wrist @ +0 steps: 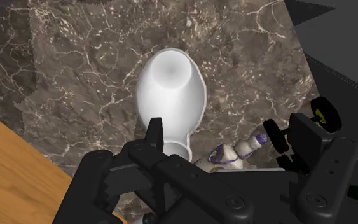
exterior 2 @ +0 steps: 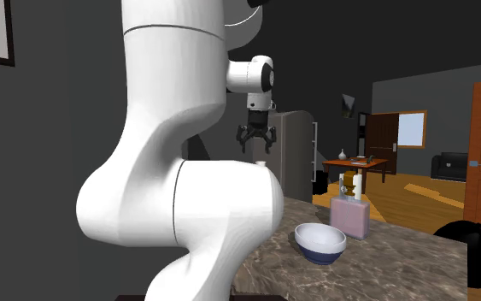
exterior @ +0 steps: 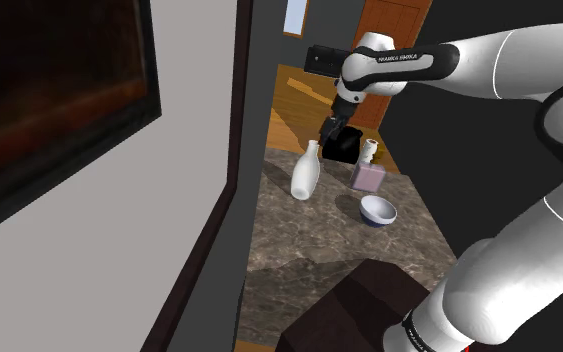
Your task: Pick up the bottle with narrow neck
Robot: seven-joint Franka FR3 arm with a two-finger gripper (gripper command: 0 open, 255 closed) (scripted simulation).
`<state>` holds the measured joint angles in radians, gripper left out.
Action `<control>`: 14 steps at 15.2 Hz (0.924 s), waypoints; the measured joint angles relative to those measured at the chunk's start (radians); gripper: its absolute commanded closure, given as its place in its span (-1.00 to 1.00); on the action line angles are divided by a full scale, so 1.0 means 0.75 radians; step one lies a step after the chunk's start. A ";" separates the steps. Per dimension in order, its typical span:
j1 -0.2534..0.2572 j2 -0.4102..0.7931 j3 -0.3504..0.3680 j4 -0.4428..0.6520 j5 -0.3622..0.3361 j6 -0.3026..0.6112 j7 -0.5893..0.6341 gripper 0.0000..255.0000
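**Now: fingers spread, white bottle just below, nothing held**

My fingers stand apart and clasp nothing. The gripper hangs in the air above the marble counter. The white bottle stands upright on that counter right under me. One fingertip overlaps its shoulder in the wrist view, so the bottle sits under that finger rather than centred in the gap.

I judge the bottle to be rigid, smooth and probably slick, and it may chip or break if knocked. It has a round belly that tapers to a slim neck with a flared lip. The belly looks too wide and too curved for a sure pinch. I would close on the neck just under the lip, so the flare stops it sliding down. Because it is tall on a small foot, a nudge from one finger could tip it.

A pink dispenser bottle and a white bowl stand near it, toward the shoulder view's right.

My own hand partly covers the bottle's neck in the wrist view. A purple-and-white shape shows between my fingers, and I cannot name it. In the second exterior view the arm hides the bottle apart from its tip. I also cannot identify the black object behind the bottles.
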<state>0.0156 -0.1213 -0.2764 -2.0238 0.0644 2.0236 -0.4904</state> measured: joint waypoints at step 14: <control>-0.030 0.331 -0.035 0.131 0.127 0.173 -0.168 1.00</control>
<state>-0.0067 0.1266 -0.3026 -1.9255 0.1600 2.1530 -0.6164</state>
